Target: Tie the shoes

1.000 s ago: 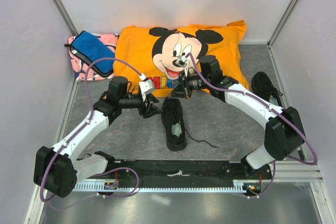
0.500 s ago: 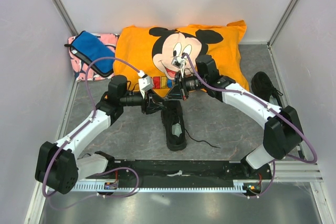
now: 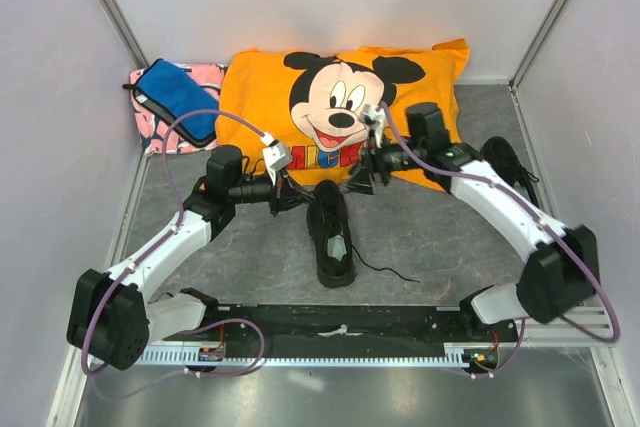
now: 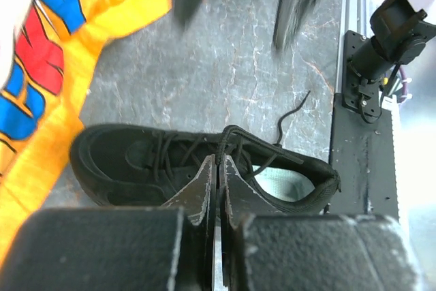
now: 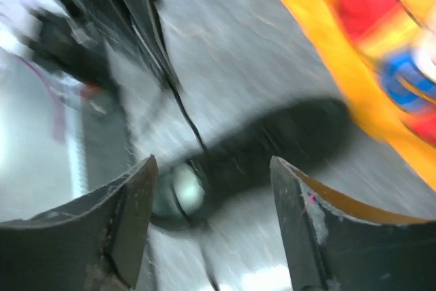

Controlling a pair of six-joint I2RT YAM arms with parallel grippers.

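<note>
— Shoes, where are they?
— The middle shoe lies on the table, toe toward 12 o'clock, just short of the orange pillow. The second shoe sits at 3 o'clock, partly behind the right arm.
— And the jaws?
— The left gripper has its jaws pressed together over the laces; whether one is pinched, I cannot tell. The right gripper has its jaws spread wide and empty.

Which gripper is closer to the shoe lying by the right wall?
Right. The right gripper hangs open left of that shoe, at the front edge of the pillow; the left gripper, shut, sits farther left, beyond the middle shoe.
</note>
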